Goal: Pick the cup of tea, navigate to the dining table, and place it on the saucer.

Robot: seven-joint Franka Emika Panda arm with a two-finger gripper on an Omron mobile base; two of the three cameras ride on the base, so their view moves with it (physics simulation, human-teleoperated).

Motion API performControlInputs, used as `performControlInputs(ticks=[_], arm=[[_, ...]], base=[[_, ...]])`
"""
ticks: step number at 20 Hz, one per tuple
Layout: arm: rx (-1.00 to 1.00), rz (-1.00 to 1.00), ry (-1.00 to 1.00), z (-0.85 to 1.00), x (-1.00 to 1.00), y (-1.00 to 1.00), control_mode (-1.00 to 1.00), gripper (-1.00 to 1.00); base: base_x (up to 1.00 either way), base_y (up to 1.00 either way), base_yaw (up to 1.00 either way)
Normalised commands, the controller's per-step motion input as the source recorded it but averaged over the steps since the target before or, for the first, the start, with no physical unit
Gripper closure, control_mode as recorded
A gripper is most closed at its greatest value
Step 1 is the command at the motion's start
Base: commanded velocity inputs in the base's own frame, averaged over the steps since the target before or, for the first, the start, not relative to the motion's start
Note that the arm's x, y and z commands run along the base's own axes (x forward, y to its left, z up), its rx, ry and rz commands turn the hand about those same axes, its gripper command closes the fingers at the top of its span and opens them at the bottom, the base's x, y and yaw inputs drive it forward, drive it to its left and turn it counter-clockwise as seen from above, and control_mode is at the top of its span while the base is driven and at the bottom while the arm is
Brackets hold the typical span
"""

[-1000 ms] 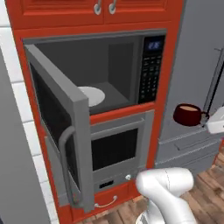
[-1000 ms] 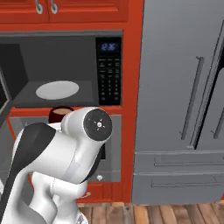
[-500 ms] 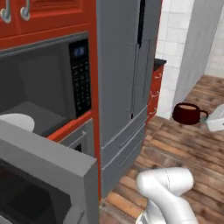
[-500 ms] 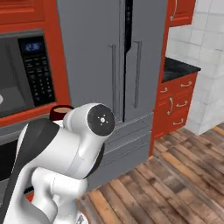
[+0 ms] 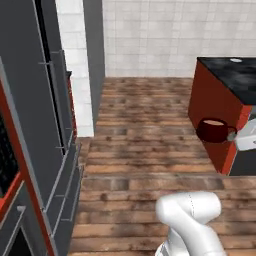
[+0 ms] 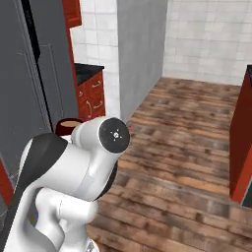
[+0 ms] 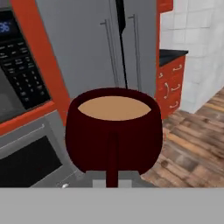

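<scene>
Cup of tea (image 5: 213,130) held off the floor at 3 o'clock in the left base view, upright, light brown liquid level inside. Its handle points right into the white hand (image 5: 239,136) at the frame edge. Hand is clamped on the handle; the fingers themselves are hidden, so how wide they stand cannot be told.

Hand view: cup (image 7: 113,131) sits dead centre, handle running down toward 6 o'clock.

Right base view: the cup's rim (image 6: 69,125) peeks out at 9 o'clock behind the arm's white shoulder.

Bench (image 5: 231,80), black stone top on red base, lies at 2 o'clock in the left base view, just behind the cup. Grey fridge (image 7: 109,48) and wood floor (image 5: 140,125) round about.
</scene>
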Motion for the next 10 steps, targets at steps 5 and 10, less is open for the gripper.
performControlInputs(ticks=[5, 10], arm=[[0.00, 0.00, 0.00, 0.00, 0.00, 0.00, 1.00, 1.00], [0.00, 0.00, 0.00, 0.00, 0.00, 0.00, 1.00, 1.00]], base=[[0.01, 0.04, -0.90], [0.24, 0.00, -0.80]])
